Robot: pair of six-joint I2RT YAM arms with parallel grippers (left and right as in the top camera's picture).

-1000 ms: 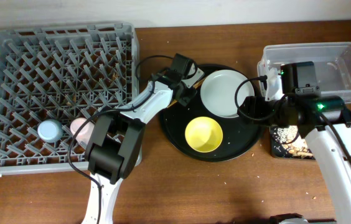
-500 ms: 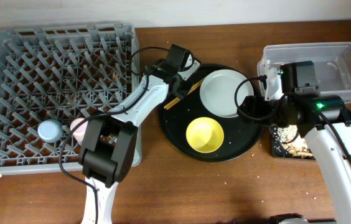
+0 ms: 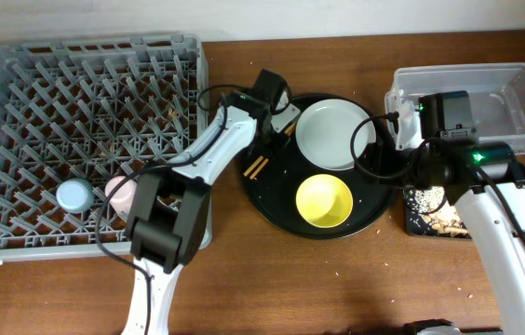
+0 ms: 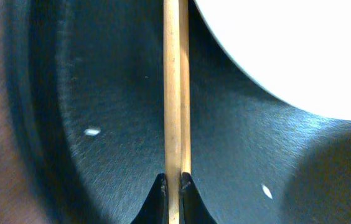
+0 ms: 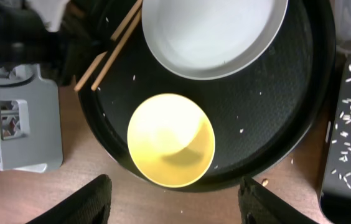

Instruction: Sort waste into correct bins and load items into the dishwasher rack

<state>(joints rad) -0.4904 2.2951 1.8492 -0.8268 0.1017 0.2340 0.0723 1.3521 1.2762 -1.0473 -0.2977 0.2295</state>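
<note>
My left gripper (image 4: 173, 182) is shut on the pair of wooden chopsticks (image 4: 175, 93), low over the round black tray; in the overhead view the gripper (image 3: 267, 138) grips the chopsticks (image 3: 256, 167) at the tray's left side. The grey-white plate (image 3: 337, 137) and the yellow bowl (image 3: 325, 201) sit on that tray. My right gripper (image 5: 182, 205) is open and empty, high above the bowl (image 5: 171, 140). The pink cup (image 3: 116, 193) and the light-blue cup (image 3: 74, 195) stand in the grey rack (image 3: 20, 65). The paper and wrapper are out of view.
The large round black tray (image 3: 272, 200) lies mid-table. The clear tub (image 3: 514, 88) stands at the far right, partly under my right arm. The shallow black tray (image 3: 411, 216) in front of it holds crumbs. Loose crumbs dot the round tray and the table.
The left gripper has shifted slightly and the chopsticks' near end has swung toward the tray's front left. The yellow bowl has slid right on the round tray. The right arm has not moved.
</note>
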